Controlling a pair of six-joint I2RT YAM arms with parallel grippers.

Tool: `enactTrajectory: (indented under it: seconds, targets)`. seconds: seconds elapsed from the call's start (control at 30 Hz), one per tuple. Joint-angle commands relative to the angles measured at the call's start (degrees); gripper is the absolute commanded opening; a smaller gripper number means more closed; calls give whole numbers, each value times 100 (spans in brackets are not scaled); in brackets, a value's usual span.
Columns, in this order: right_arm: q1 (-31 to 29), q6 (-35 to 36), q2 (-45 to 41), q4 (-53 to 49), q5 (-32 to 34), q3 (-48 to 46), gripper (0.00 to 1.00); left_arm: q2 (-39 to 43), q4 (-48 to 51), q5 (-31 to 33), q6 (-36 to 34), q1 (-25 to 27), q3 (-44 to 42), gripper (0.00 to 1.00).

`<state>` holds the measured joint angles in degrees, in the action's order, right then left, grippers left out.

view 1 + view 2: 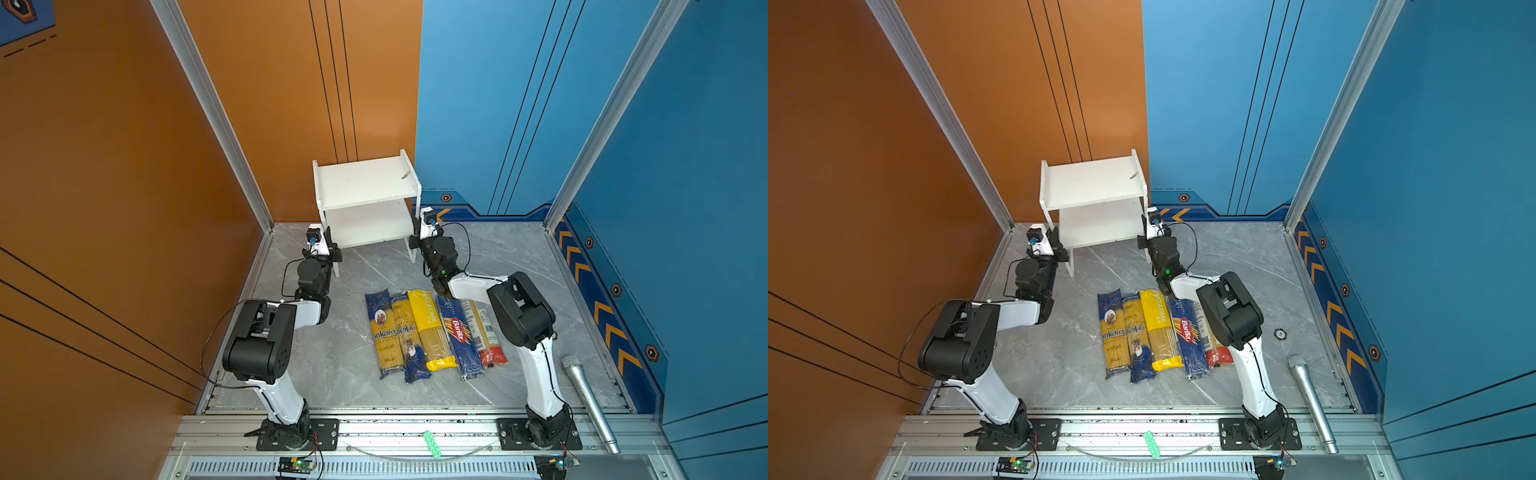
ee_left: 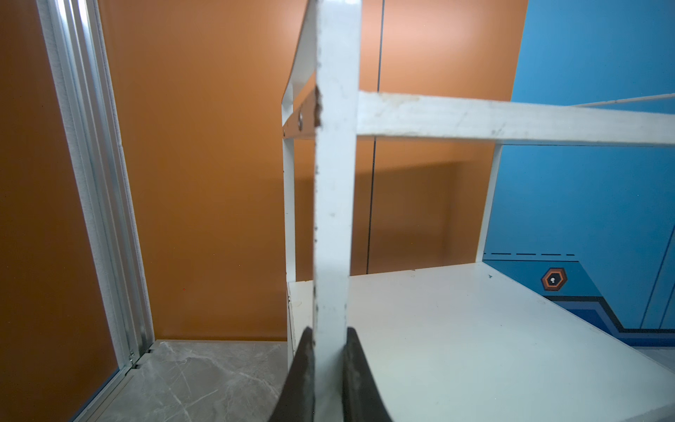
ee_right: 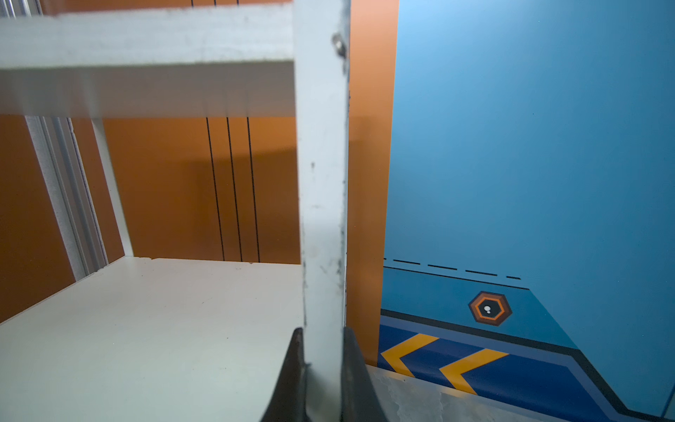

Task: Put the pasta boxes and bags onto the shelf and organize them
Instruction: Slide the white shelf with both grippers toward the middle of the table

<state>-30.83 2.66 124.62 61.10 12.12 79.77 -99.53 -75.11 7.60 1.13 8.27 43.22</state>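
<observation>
Left tool [image 2: 327, 339]: dark fingers [image 2: 301, 369] clamped on the front edge of one side panel of the shelf [image 2: 456, 329], one finger on each face, just above the lower board.
Right tool [image 3: 323, 339]: clamped the same way on the opposite side panel's front edge, at about the same height.
Shelf: upright on the counter [image 1: 332, 374] between the two tools, close to the back wall; both boards are bare in both top views.
Step in hand: probably a two-armed shift of the shelf before any loading.
Doing it well: move both tools together at one pace and one height, so the panels are not twisted or pried apart; lift only enough for the thin legs to clear the counter; set it down square, open side toward the arms.
Pasta packs: five in a row on the counter behind both tools, toward the arm bases and well apart from the shelf: ankara pack [image 1: 383, 332], second ankara pack [image 1: 409, 345], yellow pack [image 1: 430, 328], Barilla pack [image 1: 459, 336], clear pack [image 1: 484, 332].
In the way: the packs lie where a shelf drawn far back would land; the right arm's elbow hangs over the clear pack.
Microphone [image 1: 590, 403]: on the counter well behind the right tool, outside that arm.
Green block [image 1: 432, 444]: on the front rail between the arm bases, clear of the work.
</observation>
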Motion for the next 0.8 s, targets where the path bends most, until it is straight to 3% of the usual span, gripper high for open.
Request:
enactTrajectory:
  seconds: [0.0, 0.77]
  targets:
    - [199, 49, -450, 87, 363, -334, 0, -233, 374, -80, 86, 350, 43, 0]
    - [647, 224, -2458, 738, 689, -2992, 0, -760, 506, 650, -304, 2052, 629, 0]
